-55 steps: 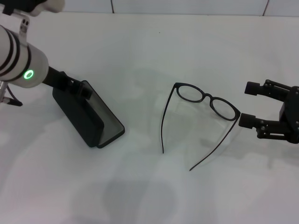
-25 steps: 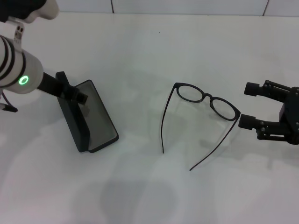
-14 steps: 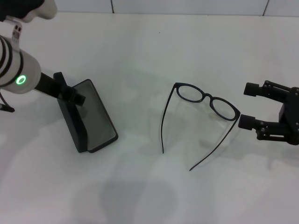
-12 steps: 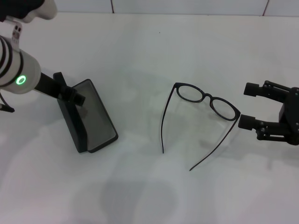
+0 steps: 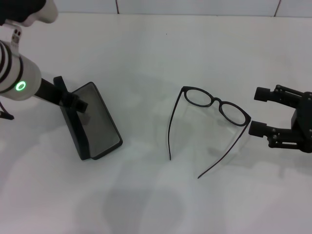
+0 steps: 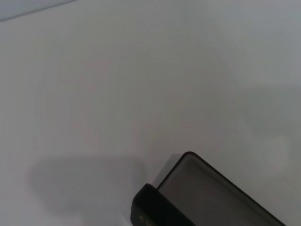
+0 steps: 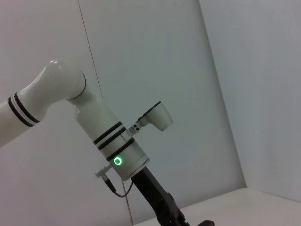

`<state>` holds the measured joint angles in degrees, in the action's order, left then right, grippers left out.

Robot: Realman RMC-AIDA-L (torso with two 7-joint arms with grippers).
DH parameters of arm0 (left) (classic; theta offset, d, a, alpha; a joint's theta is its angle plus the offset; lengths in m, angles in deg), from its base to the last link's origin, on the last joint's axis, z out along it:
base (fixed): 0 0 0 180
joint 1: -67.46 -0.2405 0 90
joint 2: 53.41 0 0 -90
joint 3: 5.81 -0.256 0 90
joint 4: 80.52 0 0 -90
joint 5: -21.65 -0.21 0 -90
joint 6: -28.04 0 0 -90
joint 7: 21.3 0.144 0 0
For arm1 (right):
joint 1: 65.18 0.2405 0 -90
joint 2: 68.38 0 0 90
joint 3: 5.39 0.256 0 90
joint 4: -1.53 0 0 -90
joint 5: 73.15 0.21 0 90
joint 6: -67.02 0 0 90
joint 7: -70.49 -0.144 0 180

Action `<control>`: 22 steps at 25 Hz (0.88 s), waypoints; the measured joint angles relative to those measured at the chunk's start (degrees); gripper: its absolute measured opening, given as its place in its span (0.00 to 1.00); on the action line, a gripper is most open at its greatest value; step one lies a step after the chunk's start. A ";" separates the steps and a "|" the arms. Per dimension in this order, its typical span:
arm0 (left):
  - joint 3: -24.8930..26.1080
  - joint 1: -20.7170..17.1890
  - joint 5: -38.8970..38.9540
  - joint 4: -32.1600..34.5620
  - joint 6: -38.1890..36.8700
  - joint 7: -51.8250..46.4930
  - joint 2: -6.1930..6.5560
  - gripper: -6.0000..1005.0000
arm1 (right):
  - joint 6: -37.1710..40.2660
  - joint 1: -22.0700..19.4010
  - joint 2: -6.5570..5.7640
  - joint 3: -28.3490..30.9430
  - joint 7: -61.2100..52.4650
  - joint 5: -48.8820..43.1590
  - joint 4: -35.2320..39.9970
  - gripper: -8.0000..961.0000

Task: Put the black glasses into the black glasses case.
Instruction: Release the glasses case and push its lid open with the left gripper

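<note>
The black glasses (image 5: 218, 102) lie open on the white table (image 5: 146, 48) right of centre, temple arms pointing toward me. The black glasses case (image 5: 101, 123) lies open at the left, grey lining up, its lid standing on edge. My left gripper (image 5: 71, 94) is part open astride the top edge of the lid. The left wrist view shows the grey-lined case (image 6: 216, 197) at its edge. My right gripper (image 5: 259, 110) is open just right of the glasses, its near finger (image 5: 259, 128) close to the frame's hinge corner.
The table's far edge meets a tiled wall (image 5: 195, 6). The right wrist view shows only my left arm (image 7: 110, 136) against the wall.
My left gripper has moved left and swung the case lid from leaning over the base to standing more upright. The glasses and the right arm have not moved.
</note>
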<state>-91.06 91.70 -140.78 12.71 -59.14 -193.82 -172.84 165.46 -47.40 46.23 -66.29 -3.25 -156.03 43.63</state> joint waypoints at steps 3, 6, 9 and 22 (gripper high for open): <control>-0.01 0.00 0.00 -0.42 0.01 0.00 0.00 0.64 | 0.06 -0.06 0.00 0.00 0.00 0.00 0.00 0.91; -0.31 0.01 -0.01 -0.74 0.01 0.00 0.00 0.64 | 0.17 -0.11 0.00 -0.04 0.00 0.00 0.00 0.91; -0.58 0.02 -0.01 -0.78 -0.01 0.02 0.00 0.63 | 0.42 -0.21 0.06 -0.04 0.00 0.00 0.00 0.91; -2.27 0.31 0.01 -0.78 -0.70 0.57 0.07 0.37 | 0.81 -0.38 0.08 0.00 0.00 0.19 0.00 0.91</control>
<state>-93.33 92.00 -140.77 11.93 -59.84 -193.25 -172.77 166.27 -47.78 46.32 -66.29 -3.25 -155.85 43.63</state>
